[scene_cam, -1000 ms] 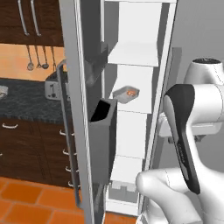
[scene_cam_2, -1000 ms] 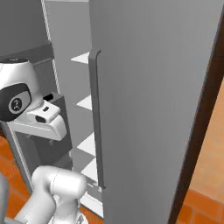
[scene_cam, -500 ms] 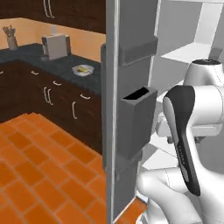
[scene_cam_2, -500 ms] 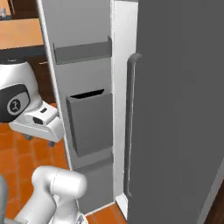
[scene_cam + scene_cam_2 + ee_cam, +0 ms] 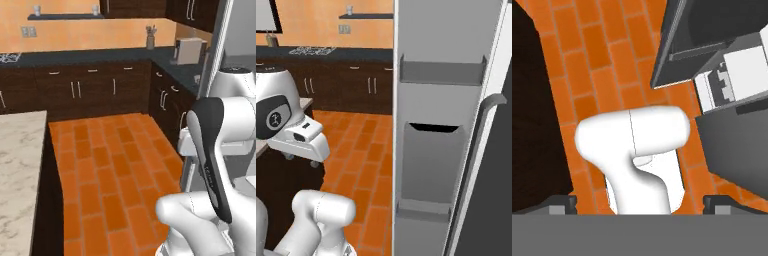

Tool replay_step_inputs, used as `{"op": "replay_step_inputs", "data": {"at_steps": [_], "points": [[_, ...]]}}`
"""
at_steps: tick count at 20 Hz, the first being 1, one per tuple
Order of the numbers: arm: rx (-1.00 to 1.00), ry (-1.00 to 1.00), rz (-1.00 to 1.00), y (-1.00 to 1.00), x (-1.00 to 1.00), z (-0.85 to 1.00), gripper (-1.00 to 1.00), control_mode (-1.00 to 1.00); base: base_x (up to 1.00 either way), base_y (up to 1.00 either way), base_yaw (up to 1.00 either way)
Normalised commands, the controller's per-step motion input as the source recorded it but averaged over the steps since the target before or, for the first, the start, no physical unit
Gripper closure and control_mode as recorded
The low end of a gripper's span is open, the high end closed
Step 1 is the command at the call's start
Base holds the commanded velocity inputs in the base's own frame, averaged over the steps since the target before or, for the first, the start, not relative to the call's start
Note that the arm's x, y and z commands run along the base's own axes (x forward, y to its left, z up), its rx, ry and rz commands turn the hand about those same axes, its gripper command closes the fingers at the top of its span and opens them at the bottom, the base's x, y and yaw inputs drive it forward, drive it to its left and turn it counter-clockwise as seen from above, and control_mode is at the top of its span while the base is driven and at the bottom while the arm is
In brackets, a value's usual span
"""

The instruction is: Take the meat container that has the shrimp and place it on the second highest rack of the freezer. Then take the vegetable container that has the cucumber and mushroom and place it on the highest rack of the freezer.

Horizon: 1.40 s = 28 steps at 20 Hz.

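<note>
Base swung from freezer [image 5: 446,125] interior toward kitchen floor [image 5: 110,165] and counters [image 5: 100,57]; jaws fully open, empty.

Even, diffuse rendered light is observed throughout, with no single source identifiable and no glare recorded on the orange tile floor [image 5: 110,165] or the freezer [image 5: 441,125] door. Cast shadows are faint; the dark cabinets [image 5: 90,90] are rendered nearly black, detail being lost. Slight softness and blocky edges are noted in every view.

Grey freezer [image 5: 446,125] door open, inner bins facing the orange-tiled kitchen.
</note>
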Motion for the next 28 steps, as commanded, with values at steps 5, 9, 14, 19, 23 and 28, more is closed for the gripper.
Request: {"op": "replay_step_inputs", "data": {"at_steps": [5, 9, 14, 19, 23, 28], "points": [[0.00, 0.00, 0.00, 0.00, 0.00, 0.00, -1.00, 1.00, 0.46, 0.37, 0.40], [0.00, 0.00, 0.00, 0.00, 0.00, 0.00, -1.00, 1.00, 0.99, 0.43, -0.02], [0.00, 0.00, 0.00, 0.00, 0.00, 0.00, -1.00, 1.00, 1.00, 0.35, -0.13], [0.00, 0.00, 0.00, 0.00, 0.00, 0.00, -1.00, 1.00, 1.00, 0.01, -0.20], [0.00, 0.00, 0.00, 0.00, 0.00, 0.00, -1.00, 1.00, 1.00, 0.00, -0.27], [0.00, 0.00, 0.00, 0.00, 0.00, 0.00, -1.00, 1.00, 1.00, 0.01, -0.40]]}}
